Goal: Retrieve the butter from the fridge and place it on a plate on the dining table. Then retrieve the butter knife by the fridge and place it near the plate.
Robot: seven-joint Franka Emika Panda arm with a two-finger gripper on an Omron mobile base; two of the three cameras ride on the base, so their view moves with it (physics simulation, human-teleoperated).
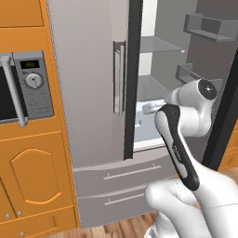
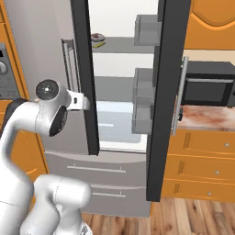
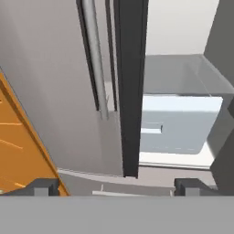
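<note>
The grey steel fridge (image 1: 88, 93) has its left door shut and its right door (image 2: 167, 92) swung wide open. On an upper shelf inside lies the butter (image 2: 99, 44), a small pale-yellow stick next to a reddish-brown food item (image 2: 97, 36). My gripper (image 3: 116, 187) is open with nothing between its fingertips (image 3: 43, 186). It hovers in front of the fridge's dark centre strip (image 3: 130, 87), level with the pale crisper drawer (image 3: 176, 123) and well below the butter. The plate, the dining table and the butter knife are out of view.
A grey microwave (image 1: 28, 86) with a dial sits in orange cabinets left of the fridge. To the right, a marbled counter (image 2: 204, 117) on orange drawers carries a dark appliance (image 2: 206, 89). Door shelves (image 2: 146, 94) jut from the open door. Two bottom drawers (image 1: 125, 183) are shut.
</note>
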